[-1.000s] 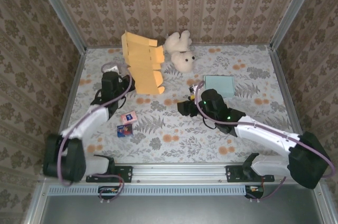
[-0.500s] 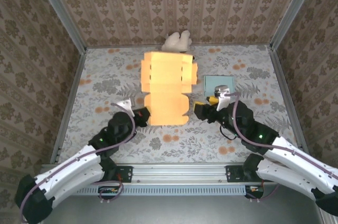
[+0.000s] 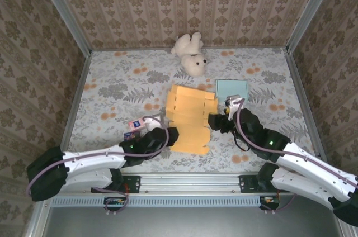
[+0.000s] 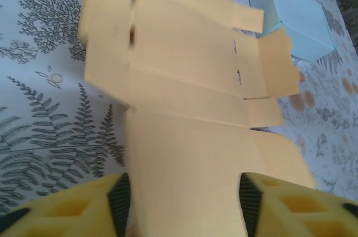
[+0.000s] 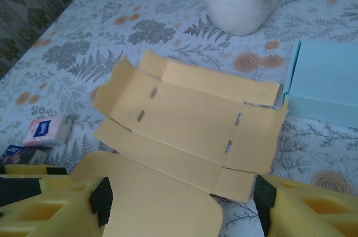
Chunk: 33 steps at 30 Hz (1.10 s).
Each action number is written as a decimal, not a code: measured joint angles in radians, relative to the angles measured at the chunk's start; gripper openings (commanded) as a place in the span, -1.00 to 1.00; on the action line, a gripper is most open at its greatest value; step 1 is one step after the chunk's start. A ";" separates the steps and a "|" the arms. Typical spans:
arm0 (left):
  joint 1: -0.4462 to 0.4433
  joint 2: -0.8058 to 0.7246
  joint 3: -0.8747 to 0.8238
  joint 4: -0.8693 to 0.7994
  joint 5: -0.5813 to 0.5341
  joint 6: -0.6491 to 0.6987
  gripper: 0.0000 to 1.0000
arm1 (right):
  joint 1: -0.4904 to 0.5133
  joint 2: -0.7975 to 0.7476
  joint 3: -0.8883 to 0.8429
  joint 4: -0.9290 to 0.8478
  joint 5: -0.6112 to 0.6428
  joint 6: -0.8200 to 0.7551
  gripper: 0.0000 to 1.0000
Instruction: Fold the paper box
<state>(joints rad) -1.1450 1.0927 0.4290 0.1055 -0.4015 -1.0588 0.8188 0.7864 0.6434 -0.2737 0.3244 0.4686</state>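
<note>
While looking down from above, saw the paper box (image 3: 190,118) lying unfolded on the table (image 3: 112,89), white bear (image 3: 193,64) at its 12 o'clock. Found the left gripper (image 4: 180,195) at its 7 o'clock flap, the right gripper (image 5: 179,198) at its 3 o'clock edge, both with jaws spread wide. Seemed to clamp nothing, though hard to tell.

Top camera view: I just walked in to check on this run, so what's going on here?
Two robot arms are working on a flat yellow paper box in the middle of the table. The left arm reaches its near left corner and the right arm its right edge. Both have their jaws open, with a panel lying between them. The box is not yet folded up.
</note>
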 measured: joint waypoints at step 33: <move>0.609 0.452 0.184 0.245 0.526 0.354 -1.00 | 0.000 0.141 -0.029 0.045 -0.002 -0.069 0.38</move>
<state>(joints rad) -0.5362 1.5452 0.6128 0.3500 0.1242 -0.7044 0.8188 0.9276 0.6147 -0.2291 0.3222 0.4000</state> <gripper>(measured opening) 0.050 0.692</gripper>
